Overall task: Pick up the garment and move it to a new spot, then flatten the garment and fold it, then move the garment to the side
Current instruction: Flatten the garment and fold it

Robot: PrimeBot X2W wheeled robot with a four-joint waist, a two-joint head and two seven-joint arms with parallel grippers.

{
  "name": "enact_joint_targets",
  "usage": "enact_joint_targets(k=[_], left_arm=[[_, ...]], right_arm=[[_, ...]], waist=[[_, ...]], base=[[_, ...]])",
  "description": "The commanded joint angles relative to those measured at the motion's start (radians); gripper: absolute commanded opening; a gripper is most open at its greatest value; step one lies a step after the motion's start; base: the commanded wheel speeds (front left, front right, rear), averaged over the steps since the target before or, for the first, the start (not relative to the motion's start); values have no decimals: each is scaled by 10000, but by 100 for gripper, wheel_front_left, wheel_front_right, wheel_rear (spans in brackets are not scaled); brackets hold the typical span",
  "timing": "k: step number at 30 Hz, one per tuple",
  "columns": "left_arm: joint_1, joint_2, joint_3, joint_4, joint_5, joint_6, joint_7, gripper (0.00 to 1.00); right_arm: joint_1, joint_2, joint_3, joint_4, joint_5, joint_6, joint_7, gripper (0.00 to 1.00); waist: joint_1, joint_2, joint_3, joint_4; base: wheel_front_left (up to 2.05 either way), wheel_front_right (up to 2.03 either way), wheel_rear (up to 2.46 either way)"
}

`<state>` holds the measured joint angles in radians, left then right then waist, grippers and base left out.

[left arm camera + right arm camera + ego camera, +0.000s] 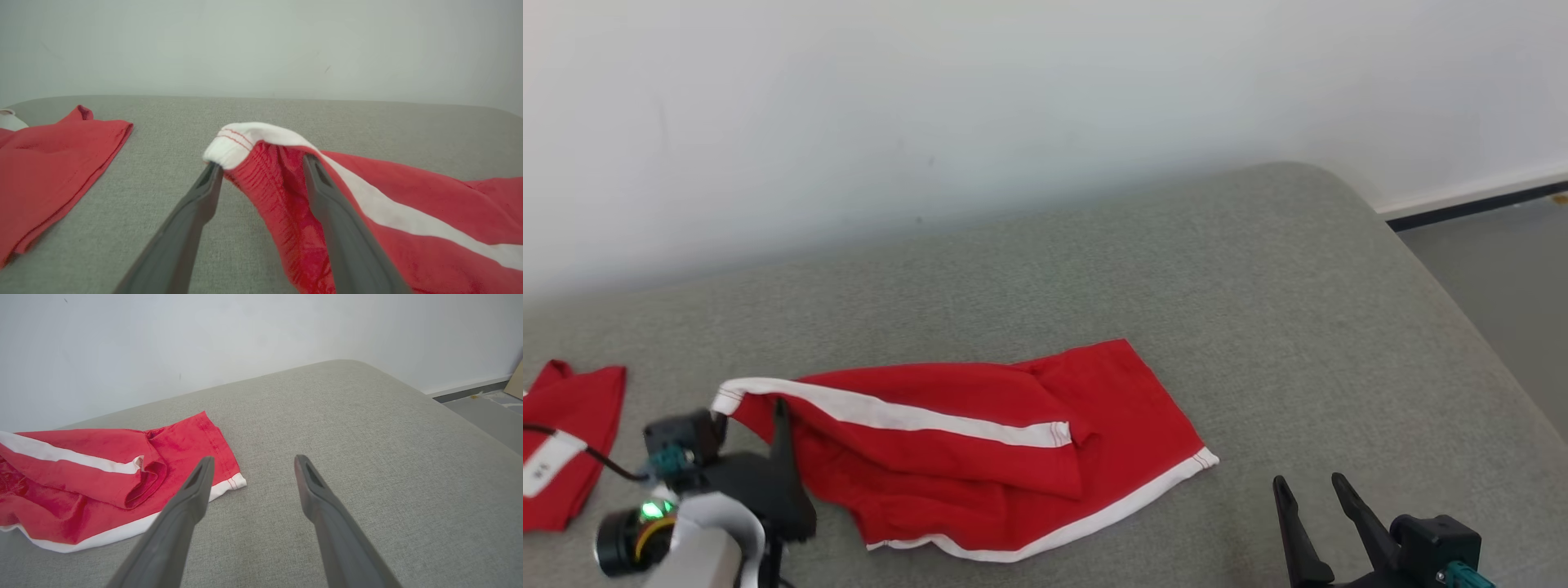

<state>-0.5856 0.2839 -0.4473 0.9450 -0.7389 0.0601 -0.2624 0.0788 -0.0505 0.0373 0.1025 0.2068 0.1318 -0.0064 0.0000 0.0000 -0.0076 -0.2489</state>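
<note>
The garment (pixel 980 441) is a pair of red shorts with white stripes, lying crumpled on a grey cushioned surface (pixel 1258 327). My left gripper (pixel 752 416) is at its left end. In the left wrist view the left gripper (pixel 261 163) stands open, with the garment's (pixel 429 253) white-hemmed corner just beyond its fingertips (pixel 212 175). My right gripper (pixel 1311 486) is open over bare cushion, right of the garment's white-edged lower corner. The right wrist view has the right gripper (pixel 253 460) empty, with the garment (pixel 81 457) to its left.
A second red cloth (pixel 564 433) with a white patch lies at the far left, also in the left wrist view as the red cloth (pixel 49 171). A pale wall (pixel 1013 122) runs along the back. The cushion's rounded edge drops to the floor (pixel 1503 269) at the right.
</note>
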Motion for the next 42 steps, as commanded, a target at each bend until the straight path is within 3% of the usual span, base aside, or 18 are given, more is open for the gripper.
enact_joint_targets(k=[1,10,15,18,21,26,32,42], left_arm=[[264,-89,-35,110,62,-80,-44,100],[1163,-232,202,309,-145,-424,-44,100],[1992,-244,520,-1416,690,-542,-44,100],[2857,-433,620,-2663,1331,-393,-44,100],[3551,-553,340,-3268,1864,-384,-44,100],[3755,-720,-548,-2808,2401,-658,140,100],[3285,-838,-939,-2031,2702,-836,217,100],[2468,-1226,-1363,-1096,2983,-1197,75,100]], right_arm=[[69,3,-39,-34,81,-22,15,100],[262,2,39,24,147,-22,47,100],[325,2,-19,87,188,-22,-65,100],[387,2,-123,124,134,-22,-98,100],[381,-41,-238,168,87,-22,-20,100],[73,-311,-107,461,-9,-22,691,100],[-689,-746,170,1184,-51,-22,1328,100],[-2545,-1132,166,3829,-417,-22,1647,100]], waist=[[0,0,-112,228],[0,0,-454,805],[0,0,-634,992],[0,0,-759,1083],[0,0,-844,1171],[0,0,-808,1248],[0,0,-539,1159],[0,0,-80,1267]], base=[[0,0,0],[0,0,0],[0,0,0],[0,0,0],[0,0,0],[0,0,0],[0,0,0],[0,0,0]])
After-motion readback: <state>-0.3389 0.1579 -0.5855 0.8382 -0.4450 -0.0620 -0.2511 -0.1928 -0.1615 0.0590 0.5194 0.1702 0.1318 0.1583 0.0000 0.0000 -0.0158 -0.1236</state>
